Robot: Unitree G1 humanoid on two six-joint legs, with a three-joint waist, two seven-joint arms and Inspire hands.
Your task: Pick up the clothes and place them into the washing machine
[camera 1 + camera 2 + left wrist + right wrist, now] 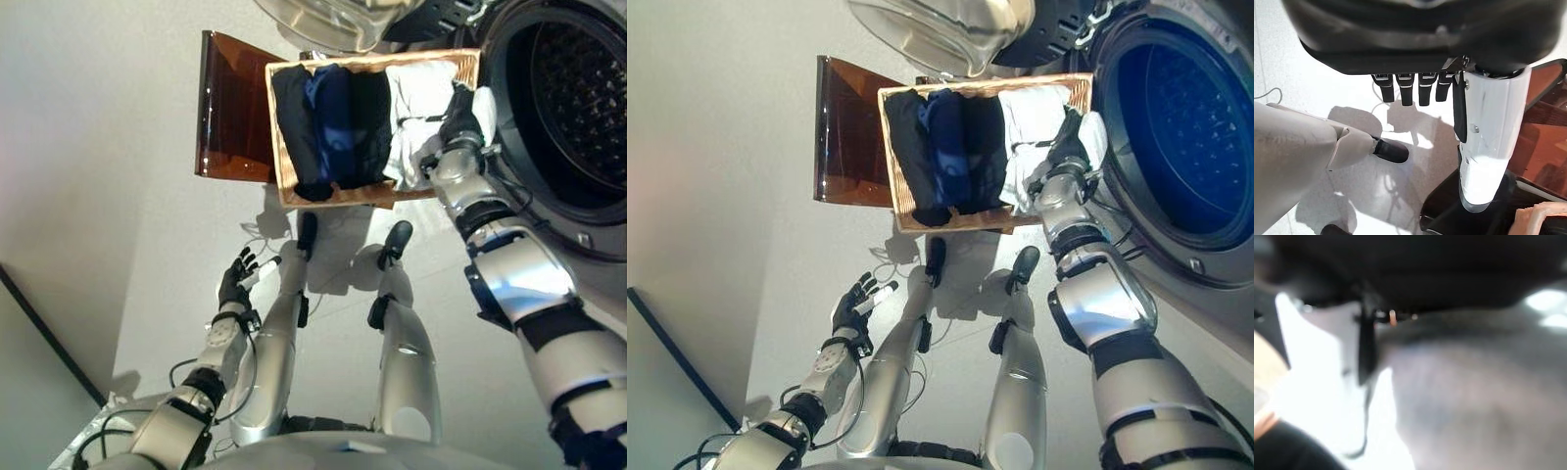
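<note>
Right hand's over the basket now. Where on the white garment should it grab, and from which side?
Probably the bunched fold of the white garment under the right hand, taken from above. It sits heaped at the basket's washer-side end, clear of the dark clothes.

Woven wicker basket (278, 147), matt; soft dark and white cloth clothes (338, 122); perforated metal drum (578, 93), probably stainless; glossy brown panel (230, 108).
</note>
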